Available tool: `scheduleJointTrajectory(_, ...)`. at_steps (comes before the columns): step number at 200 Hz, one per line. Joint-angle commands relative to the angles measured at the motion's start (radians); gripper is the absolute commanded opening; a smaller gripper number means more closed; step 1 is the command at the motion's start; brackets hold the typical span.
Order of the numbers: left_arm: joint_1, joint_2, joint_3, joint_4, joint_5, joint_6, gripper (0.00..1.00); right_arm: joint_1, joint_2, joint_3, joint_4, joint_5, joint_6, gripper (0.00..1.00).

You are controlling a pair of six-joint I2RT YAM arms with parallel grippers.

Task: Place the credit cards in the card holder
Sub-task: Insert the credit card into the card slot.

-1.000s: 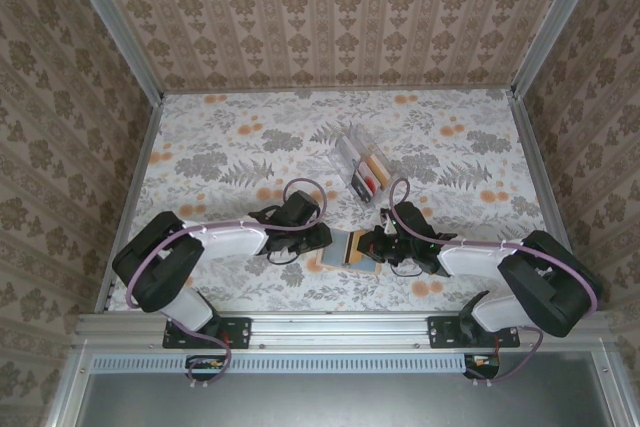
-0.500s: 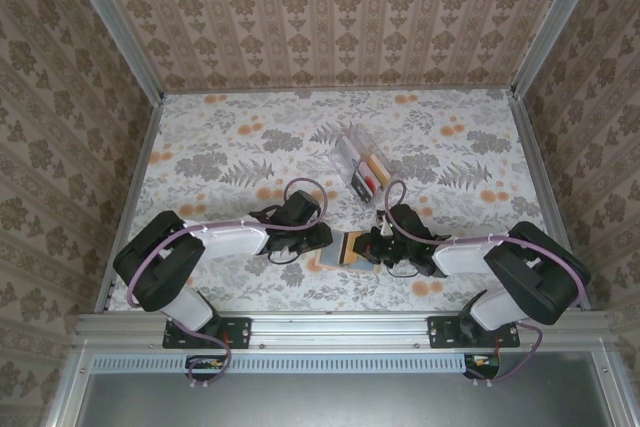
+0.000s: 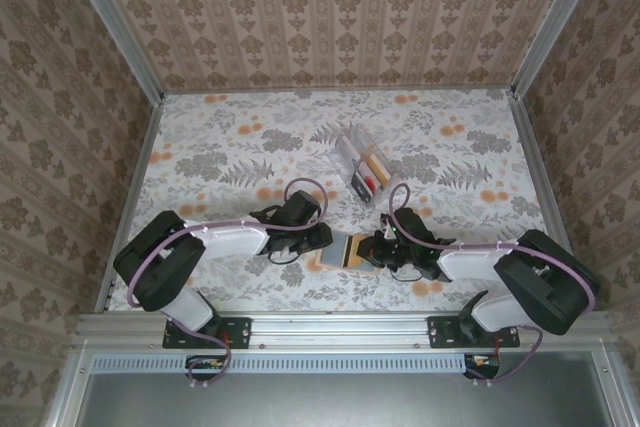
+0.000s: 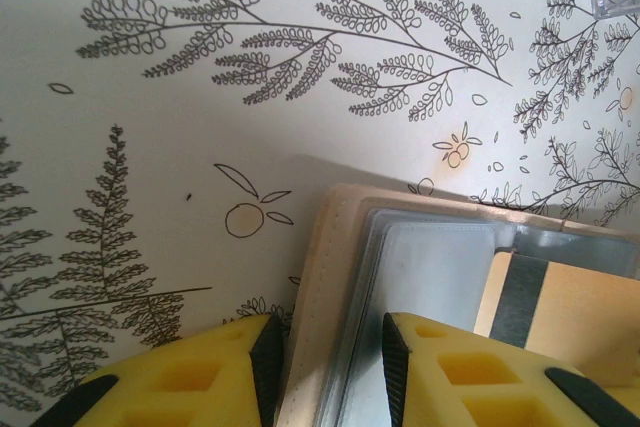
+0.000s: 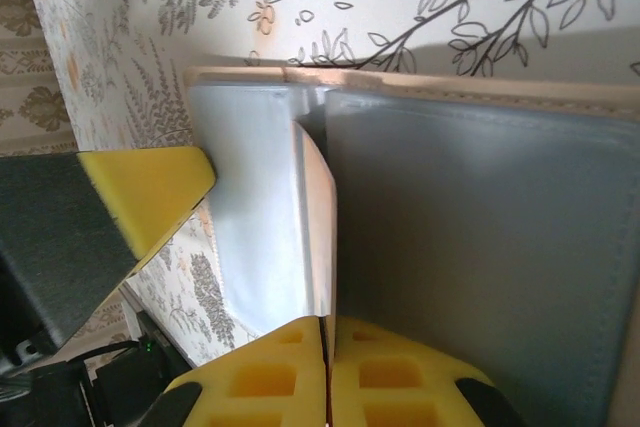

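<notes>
The credit card (image 5: 315,217), orange-yellow, sits in the open tan wallet (image 3: 338,255) on the tabletop (image 3: 220,147), right at the tips of the right pincer (image 5: 328,332) and near the card holder (image 3: 362,172) farther back, which carries other cards (image 3: 372,175). The right pincer's fingers are pressed together on the card's thin edge. The left pincer (image 4: 330,342) stands partly apart, astride the wallet's stitched edge.
</notes>
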Motion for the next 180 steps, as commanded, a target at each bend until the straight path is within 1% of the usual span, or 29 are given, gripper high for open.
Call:
scheduleJointTrajectory(1,-0.019,0.039,-0.001,0.013,0.031,-0.005,0.35,0.023,0.066,0.003,0.003,0.020,0.029,0.08)
scheduleJointTrajectory(36,-0.021,0.039,-0.004,0.016,0.032,-0.006,0.35,0.038,0.106,0.023,0.038,0.028,0.045,0.09)
scheduleJointTrajectory(83,-0.022,0.042,-0.004,0.017,0.032,-0.008,0.35,0.048,0.123,0.050,0.022,0.058,0.049,0.09)
scheduleJointTrajectory(132,-0.023,0.042,-0.004,0.015,0.030,-0.009,0.34,0.054,0.128,0.064,0.004,0.058,0.046,0.13)
scheduleJointTrajectory(154,-0.023,0.041,-0.002,0.003,0.021,-0.008,0.32,0.056,0.087,0.079,-0.078,0.081,0.024,0.17)
scheduleJointTrajectory(180,-0.021,0.036,-0.002,-0.015,0.006,-0.008,0.31,0.057,0.021,0.096,-0.188,0.118,-0.007,0.28)
